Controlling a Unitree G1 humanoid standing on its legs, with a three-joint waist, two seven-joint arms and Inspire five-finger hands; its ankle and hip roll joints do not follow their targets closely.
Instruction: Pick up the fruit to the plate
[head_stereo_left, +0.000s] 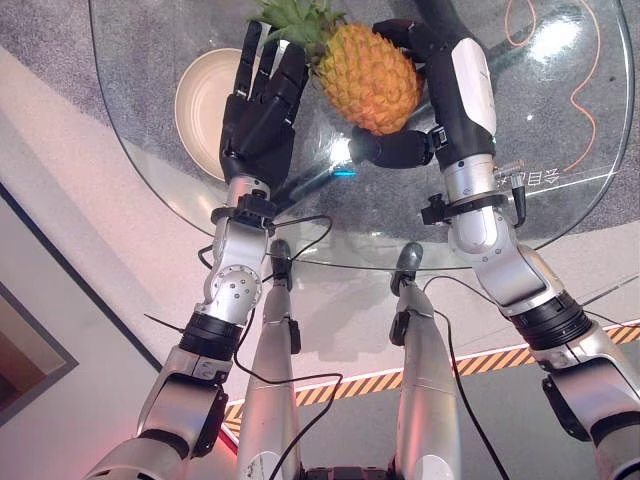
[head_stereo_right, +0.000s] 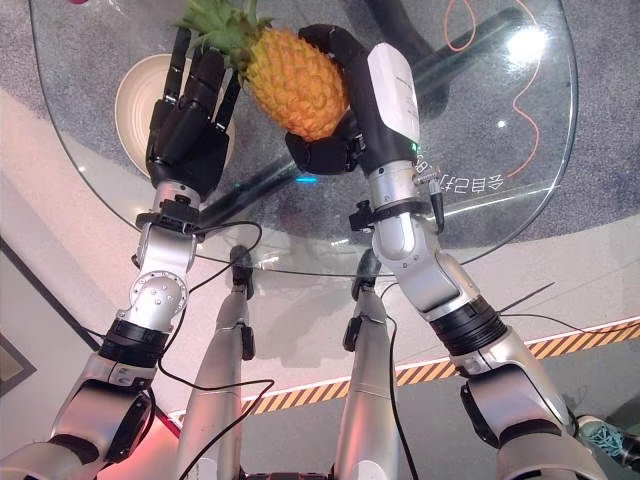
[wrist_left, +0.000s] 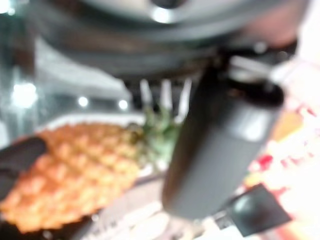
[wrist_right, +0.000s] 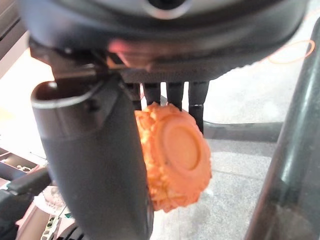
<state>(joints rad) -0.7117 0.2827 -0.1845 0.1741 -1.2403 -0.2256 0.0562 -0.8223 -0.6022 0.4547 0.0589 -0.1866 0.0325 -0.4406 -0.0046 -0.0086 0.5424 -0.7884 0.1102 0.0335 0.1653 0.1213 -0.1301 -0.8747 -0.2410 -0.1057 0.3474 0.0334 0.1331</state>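
Nearest the robot, the round clear glass table (head_stereo_left: 560, 215) is spreading its rim across the head views, and everything else is placed from it. Above the table's middle, the right hand (head_stereo_left: 400, 148) is gripping the orange-yellow pineapple with a green leafy crown (head_stereo_left: 368, 75), thumb curling under the fruit's base and fingers wrapping over its far side; the pineapple is being held tilted, clear of the glass. Just beside the crown, above the table's left part, the left hand (head_stereo_left: 262, 105) is hovering with straight, spread fingers, holding nothing. Farther left on the table, the round cream plate (head_stereo_left: 200, 100) is lying partly behind that hand.
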